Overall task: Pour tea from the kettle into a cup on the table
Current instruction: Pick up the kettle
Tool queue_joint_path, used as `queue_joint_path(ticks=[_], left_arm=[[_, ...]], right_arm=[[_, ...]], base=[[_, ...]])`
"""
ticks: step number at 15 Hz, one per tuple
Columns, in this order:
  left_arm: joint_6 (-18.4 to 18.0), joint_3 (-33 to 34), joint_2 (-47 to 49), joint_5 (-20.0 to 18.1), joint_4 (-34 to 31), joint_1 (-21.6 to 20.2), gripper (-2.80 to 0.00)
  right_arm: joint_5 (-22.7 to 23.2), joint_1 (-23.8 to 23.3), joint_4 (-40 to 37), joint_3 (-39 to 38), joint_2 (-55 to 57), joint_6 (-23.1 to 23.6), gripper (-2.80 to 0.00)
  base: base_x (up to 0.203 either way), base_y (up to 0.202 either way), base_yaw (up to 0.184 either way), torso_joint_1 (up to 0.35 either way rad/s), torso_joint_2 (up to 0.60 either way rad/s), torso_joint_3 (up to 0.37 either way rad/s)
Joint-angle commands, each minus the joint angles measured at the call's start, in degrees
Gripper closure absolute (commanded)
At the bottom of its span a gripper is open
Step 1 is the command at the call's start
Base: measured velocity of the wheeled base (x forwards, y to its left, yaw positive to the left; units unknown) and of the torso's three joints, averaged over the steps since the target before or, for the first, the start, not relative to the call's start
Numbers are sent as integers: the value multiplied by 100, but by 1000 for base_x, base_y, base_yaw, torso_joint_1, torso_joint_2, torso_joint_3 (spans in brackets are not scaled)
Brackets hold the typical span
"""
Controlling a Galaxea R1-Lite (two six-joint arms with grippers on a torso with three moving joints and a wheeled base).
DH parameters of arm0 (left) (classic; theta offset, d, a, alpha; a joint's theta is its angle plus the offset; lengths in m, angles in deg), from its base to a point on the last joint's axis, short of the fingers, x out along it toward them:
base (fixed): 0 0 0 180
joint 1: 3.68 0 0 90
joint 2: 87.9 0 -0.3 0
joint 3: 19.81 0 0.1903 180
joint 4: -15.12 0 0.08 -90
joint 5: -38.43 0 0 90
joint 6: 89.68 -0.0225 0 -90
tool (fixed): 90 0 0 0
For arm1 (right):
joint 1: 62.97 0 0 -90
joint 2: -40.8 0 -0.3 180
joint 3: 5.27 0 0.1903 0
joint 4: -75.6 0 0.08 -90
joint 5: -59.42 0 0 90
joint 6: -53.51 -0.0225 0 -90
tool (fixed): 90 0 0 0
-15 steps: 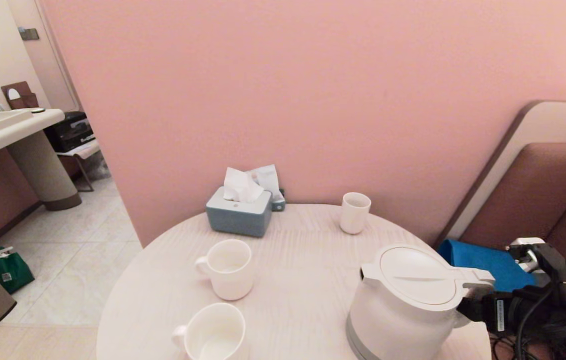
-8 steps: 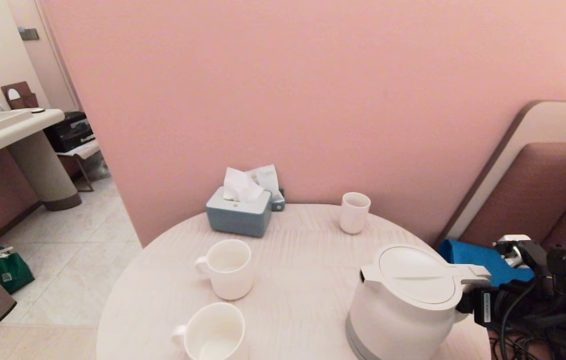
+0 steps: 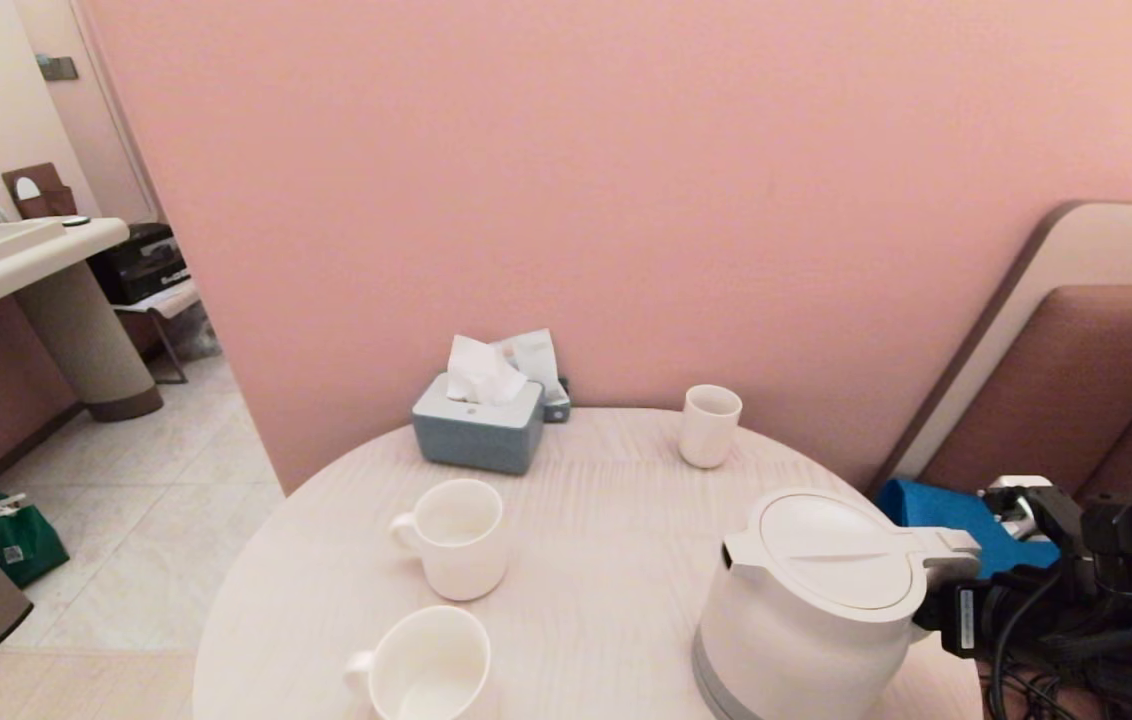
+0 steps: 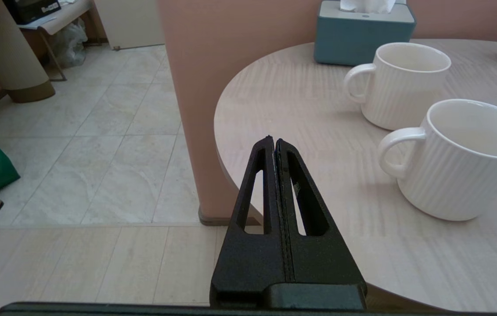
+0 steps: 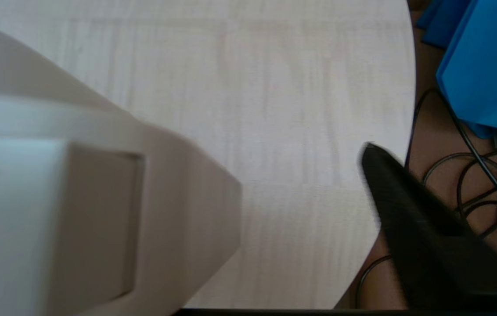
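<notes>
My right gripper (image 3: 936, 610) sits right behind the kettle (image 3: 811, 600), at its handle side. I see one finger (image 5: 406, 206) away from the handle, so it looks spread wide, holding nothing. The kettle stands on the table (image 3: 586, 520), spout pointing away from my hand. My left gripper (image 4: 275, 145) is pinched closed, farther off.
</notes>
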Motion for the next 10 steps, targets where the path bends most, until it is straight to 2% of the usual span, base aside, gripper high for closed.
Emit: queue_joint_path(ticks=[1,10], left_arm=[[2,0,0,1,1,-1,0],[2,0,-2,1,1,-1,0]], right_arm=[[9,4,19,-6,-106,-60,0],[20,70,18,-135,-280,-70,0]], base=[[0,0,0,0,0,0],[0,0,0,0,0,0]])
